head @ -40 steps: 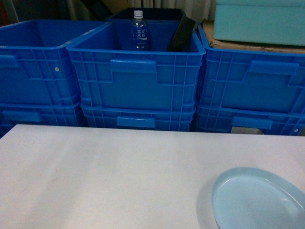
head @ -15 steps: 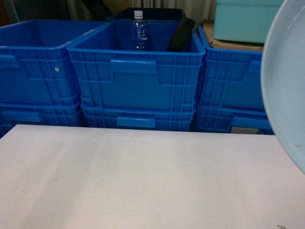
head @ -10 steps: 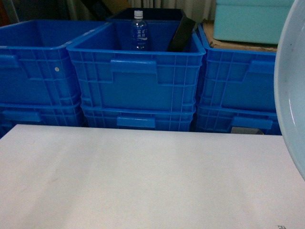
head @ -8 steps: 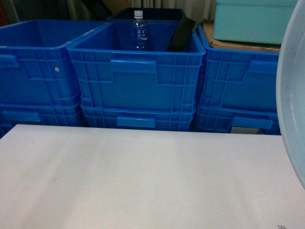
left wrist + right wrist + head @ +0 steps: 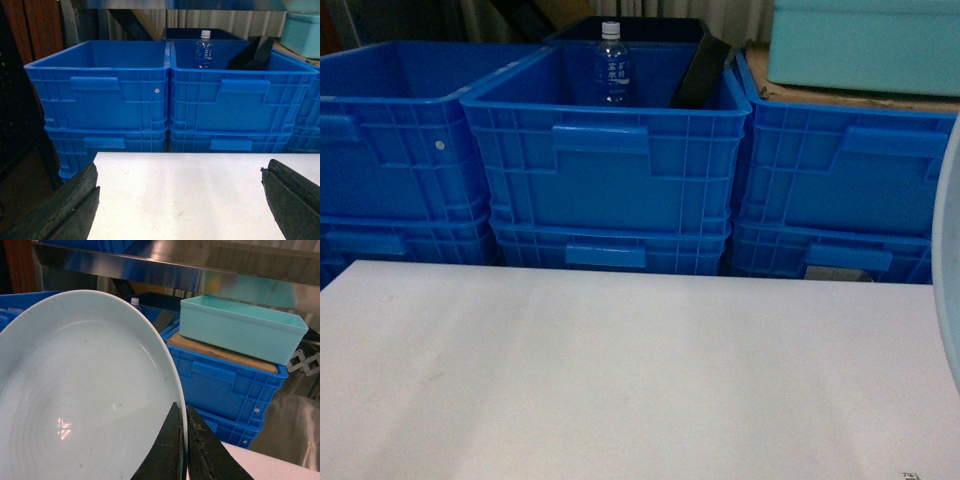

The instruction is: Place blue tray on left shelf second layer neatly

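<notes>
The blue tray (image 5: 80, 390) is pale blue and round, and it fills the left of the right wrist view, tilted up on edge. My right gripper (image 5: 182, 407) is shut on its rim, one black finger on each side. In the head view only a sliver of the blue tray (image 5: 952, 250) shows at the right edge, above the table. My left gripper (image 5: 180, 170) hangs open over the white table's near left part, with nothing between its fingers (image 5: 75, 205). A stainless-steel shelf rail (image 5: 175, 265) runs above the crates; which layer it belongs to I cannot tell.
Stacked dark-blue crates (image 5: 610, 160) stand in a row behind the white table (image 5: 620, 370). The middle crate holds a water bottle (image 5: 611, 65) and a black object (image 5: 700, 75). A teal tub (image 5: 865, 45) sits on cardboard on the right crates.
The tray lay flat on the table's lower right earlier. It has since been lifted on edge and has slid rightward, almost out of the head view.
</notes>
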